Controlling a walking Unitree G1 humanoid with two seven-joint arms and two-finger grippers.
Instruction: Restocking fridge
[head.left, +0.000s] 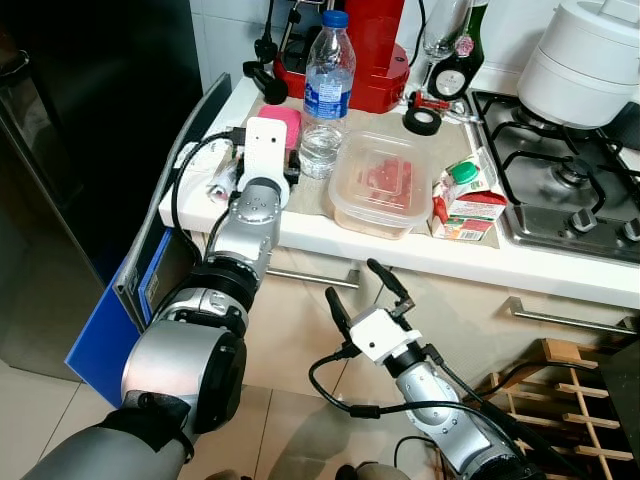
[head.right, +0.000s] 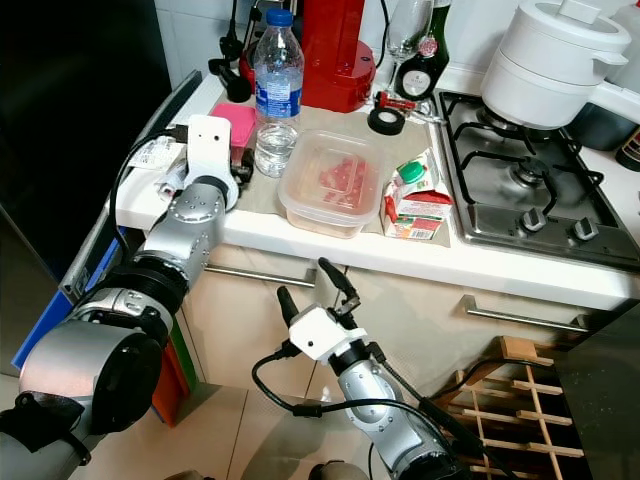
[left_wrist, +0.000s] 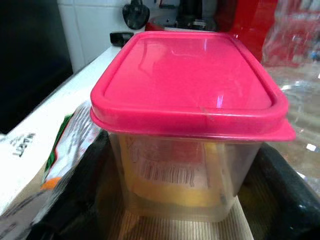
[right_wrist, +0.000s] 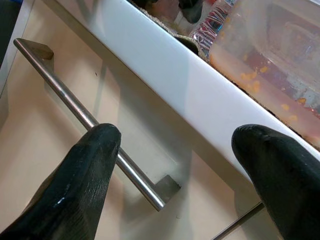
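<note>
Flanking the pink-lidded tub (left_wrist: 187, 125) — left hand (left_wrist: 175, 200), seemingly ungripped.

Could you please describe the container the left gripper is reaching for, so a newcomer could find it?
On the white countertop, left of the hob, stands a water bottle. Just left of it sits a small clear tub, distinguished by its pink lid, with the left gripper around its base.
</note>
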